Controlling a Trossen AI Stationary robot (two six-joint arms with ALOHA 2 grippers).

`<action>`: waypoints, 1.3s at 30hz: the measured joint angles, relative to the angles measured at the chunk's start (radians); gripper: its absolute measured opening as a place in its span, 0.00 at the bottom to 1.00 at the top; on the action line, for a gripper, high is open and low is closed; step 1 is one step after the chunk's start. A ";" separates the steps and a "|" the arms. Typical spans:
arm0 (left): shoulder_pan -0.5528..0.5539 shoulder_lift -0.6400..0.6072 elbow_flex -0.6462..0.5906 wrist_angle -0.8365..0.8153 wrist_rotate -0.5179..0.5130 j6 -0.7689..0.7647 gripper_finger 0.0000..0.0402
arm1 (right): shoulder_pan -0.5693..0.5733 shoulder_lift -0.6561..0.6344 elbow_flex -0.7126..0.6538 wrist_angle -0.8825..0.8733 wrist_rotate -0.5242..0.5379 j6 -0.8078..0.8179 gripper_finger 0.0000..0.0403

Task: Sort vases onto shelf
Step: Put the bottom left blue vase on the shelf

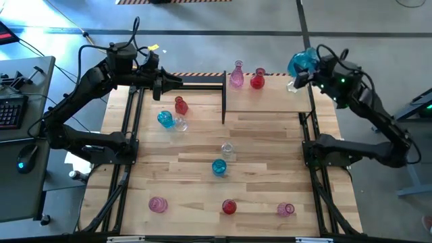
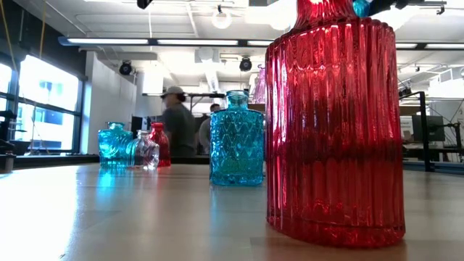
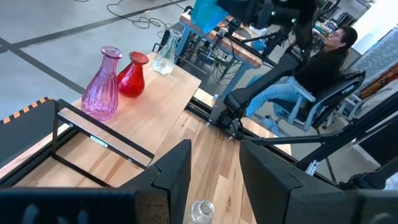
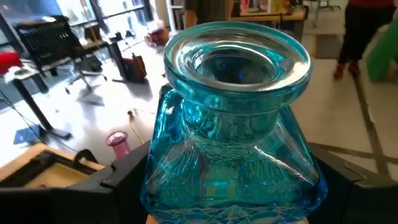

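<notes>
Gripping a turquoise ribbed glass vase [image 4: 233, 143] below its wide mouth, right gripper [image 1: 312, 69] holds it aloft at the far right corner, just beside the pale wood shelf [image 1: 270, 101], likely for placement by the pink tall-necked vase [image 1: 236, 75], red vase [image 1: 257, 79] and clear bottle [image 1: 292, 86]. Left gripper [image 1: 174, 82], jaws parted and empty, waits near the far edge. No legible writing.

left arm: reaches to far bench edge, hand [image 1: 177, 82] apparently parted | right arm: raised at far right, hand [image 1: 302, 69] clamped
</notes>
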 joint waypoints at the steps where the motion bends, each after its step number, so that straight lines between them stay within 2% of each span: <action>1: 0.000 0.000 0.000 0.000 0.000 0.000 0.32 | 0.000 -0.010 -0.025 0.010 0.001 0.008 0.71; 11: 0.000 0.000 0.000 0.000 0.000 -0.001 0.32 | 0.000 -0.029 -0.241 0.158 -0.003 0.096 0.71; 19: 0.000 0.000 0.000 0.000 0.000 0.000 0.32 | 0.031 0.019 -0.312 0.196 0.007 0.143 0.71; 23: 0.000 0.000 0.000 0.000 0.000 0.000 0.32 | 0.066 0.082 -0.312 0.230 0.064 0.127 0.71; 27: 0.000 0.000 0.000 0.000 0.000 0.000 0.32 | 0.097 0.131 -0.312 0.240 0.181 0.158 0.71; 39: -0.001 0.000 0.000 0.000 0.000 0.000 0.32 | 0.131 0.259 -0.312 0.237 0.331 0.266 0.71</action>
